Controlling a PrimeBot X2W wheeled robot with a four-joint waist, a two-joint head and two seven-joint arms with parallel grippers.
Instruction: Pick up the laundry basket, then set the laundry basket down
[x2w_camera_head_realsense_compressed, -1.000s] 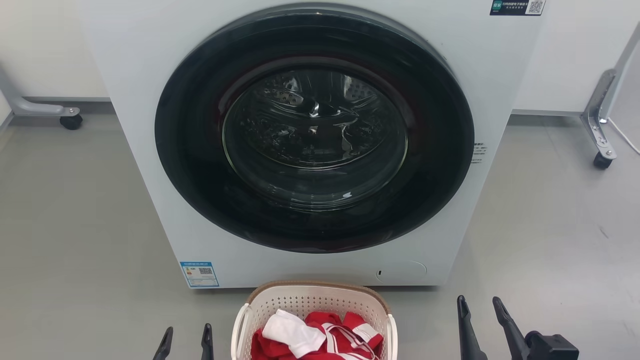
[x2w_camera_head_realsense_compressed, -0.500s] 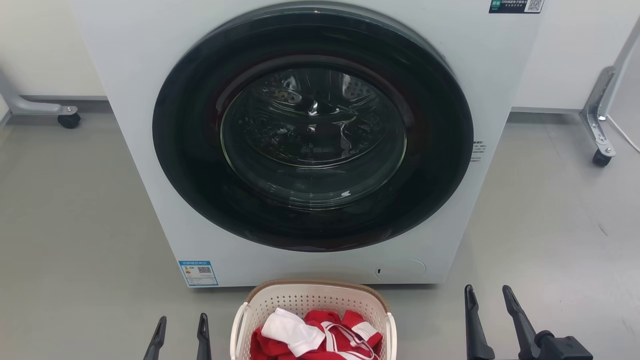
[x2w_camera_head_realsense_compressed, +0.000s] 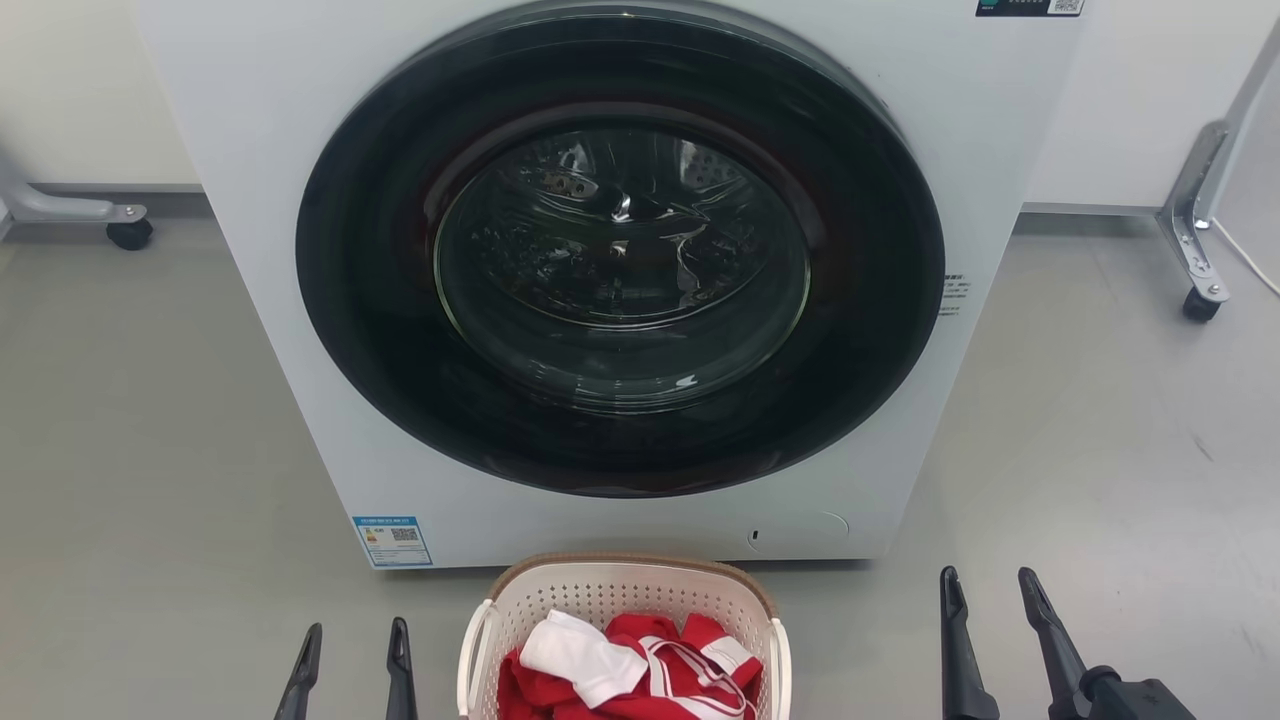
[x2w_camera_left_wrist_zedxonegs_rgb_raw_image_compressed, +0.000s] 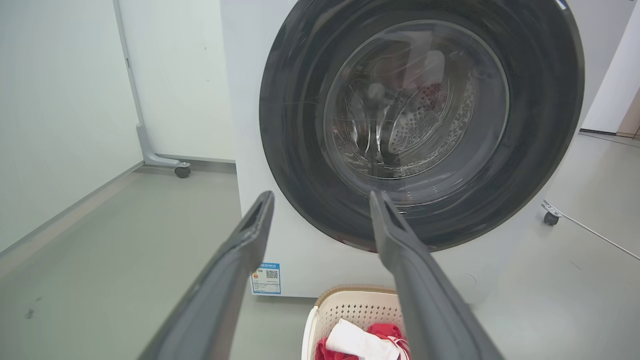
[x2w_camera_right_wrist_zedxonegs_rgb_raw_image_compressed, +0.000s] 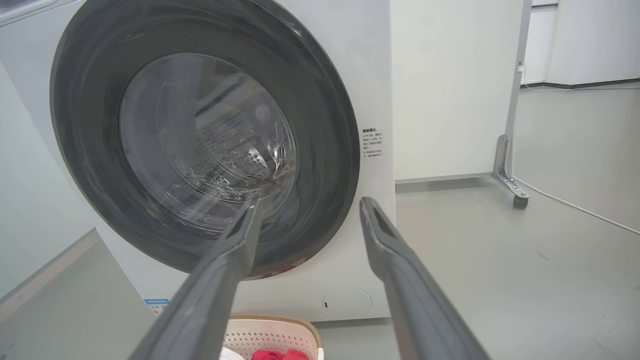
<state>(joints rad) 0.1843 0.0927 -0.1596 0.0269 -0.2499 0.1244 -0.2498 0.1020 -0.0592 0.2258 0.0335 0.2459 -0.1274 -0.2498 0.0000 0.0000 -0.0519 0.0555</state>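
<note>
At bottom centre of the head view: laundry basket (x2w_camera_head_realsense_compressed: 620, 598), cream, perforated, brown rim, standing on grey floor (x2w_camera_head_realsense_compressed: 150, 450) just before washing machine (x2w_camera_head_realsense_compressed: 620, 300); holds red and white garments (x2w_camera_head_realsense_compressed: 640, 675). Left gripper (x2w_camera_head_realsense_compressed: 355, 628), lower left: jaws parted, empty, near basket. Right gripper (x2w_camera_head_realsense_compressed: 988, 575), lower right: jaws parted, empty, farther off.

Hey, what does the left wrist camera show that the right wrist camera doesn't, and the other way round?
Left wrist view: the left gripper, jaws apart, and the laundry basket with its white loop handle. Right wrist view: the right gripper, jaws apart, and a printed notice beside the door. Both: the washing machine with that door shut, the basket's far rim, and red clothing inside.
</note>
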